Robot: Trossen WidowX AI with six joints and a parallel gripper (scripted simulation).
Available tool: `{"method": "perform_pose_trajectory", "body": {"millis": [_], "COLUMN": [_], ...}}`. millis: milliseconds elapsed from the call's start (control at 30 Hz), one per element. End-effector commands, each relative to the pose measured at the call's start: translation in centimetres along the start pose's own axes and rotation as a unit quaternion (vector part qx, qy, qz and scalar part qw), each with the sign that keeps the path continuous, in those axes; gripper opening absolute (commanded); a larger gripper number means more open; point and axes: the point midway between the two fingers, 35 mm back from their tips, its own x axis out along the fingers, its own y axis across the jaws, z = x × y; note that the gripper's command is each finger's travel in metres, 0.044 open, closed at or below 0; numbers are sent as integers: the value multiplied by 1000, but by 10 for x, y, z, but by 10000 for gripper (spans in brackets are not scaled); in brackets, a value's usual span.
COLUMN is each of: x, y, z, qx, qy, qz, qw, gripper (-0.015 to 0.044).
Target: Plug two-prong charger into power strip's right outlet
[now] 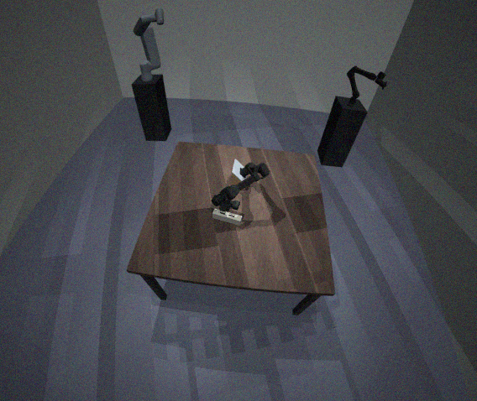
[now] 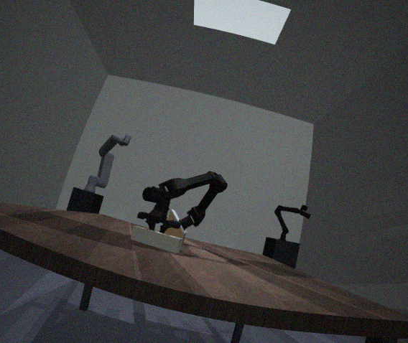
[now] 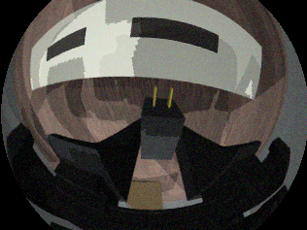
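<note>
The white power strip (image 1: 225, 219) (image 2: 156, 240) (image 3: 114, 52) lies on the table. In the wrist view it spans the top, with two dark outlet recesses, the right one (image 3: 175, 33) wider in view than the left one (image 3: 66, 44). My gripper (image 1: 229, 207) (image 2: 157, 227) (image 3: 157, 122) is shut on the dark charger (image 3: 159, 145), close to the strip on its arm-base side. The charger's two yellow prongs (image 3: 154, 97) (image 3: 170, 98) point toward the strip. Their tips show just short of its near edge, left of the right recess's middle, with wood behind them. Their height over the strip is unclear.
The wooden table (image 1: 269, 258) (image 2: 204, 287) carries the arm and strip. A tilted panel, white on one face (image 1: 236, 169) and tan on the other (image 2: 176, 231), stands near the arm's base. Two other arms stand on black pedestals (image 1: 152, 111) (image 1: 343, 133) beyond the table.
</note>
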Motion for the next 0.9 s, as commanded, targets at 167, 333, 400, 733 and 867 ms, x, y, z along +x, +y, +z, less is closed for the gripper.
{"method": "perform_pose_trajectory", "body": {"millis": [167, 333, 400, 733, 867], "x": [-2, -2, -2, -3, -3], "y": [0, 0, 0, 0, 0], "z": [2, 3, 3, 4, 4], "qx": [-2, -2, -2, -2, -2], "qy": [-1, -1, -1, -1, -1], "qz": [-2, -2, -2, -2, -2], "qw": [1000, 1000, 1000, 1000, 1000], "gripper": [0, 0, 0, 0, 0]}}
